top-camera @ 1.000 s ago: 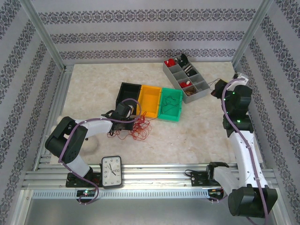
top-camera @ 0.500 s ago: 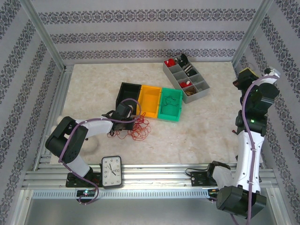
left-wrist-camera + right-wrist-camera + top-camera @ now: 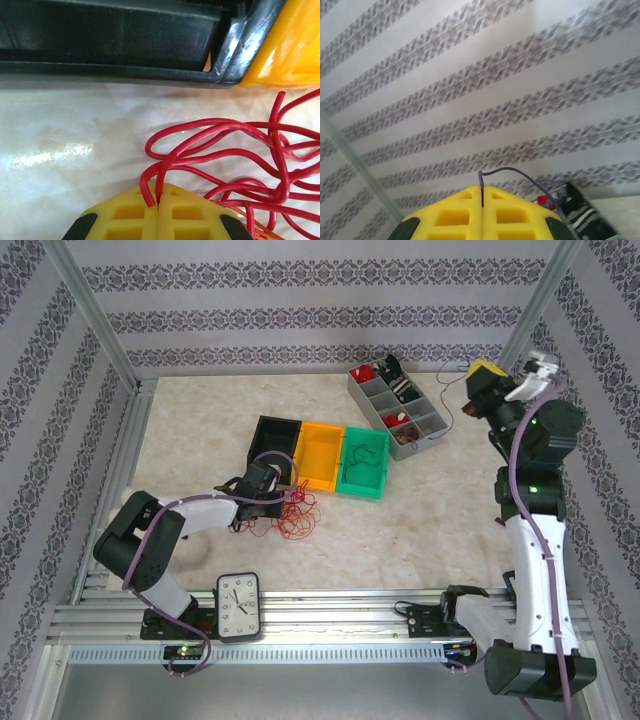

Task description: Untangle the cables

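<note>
Left claw (image 3: 157,199): low on bench (image 3: 200,420), pinched shut on a red loop.
Cables (image 3: 293,517): red-orange clump on bench, just in front of black bin (image 3: 270,430).
Right claw (image 3: 482,192): raised beside tray (image 3: 425,442), clamped on thin wire (image 3: 505,172), seemingly violet.

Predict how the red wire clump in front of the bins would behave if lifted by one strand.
Probably floppy: the red wires lie in loose, curling loops on the table. Likely light, since each strand is thin. The loops cross one another, so pulling one would probably drag the clump along.
</note>
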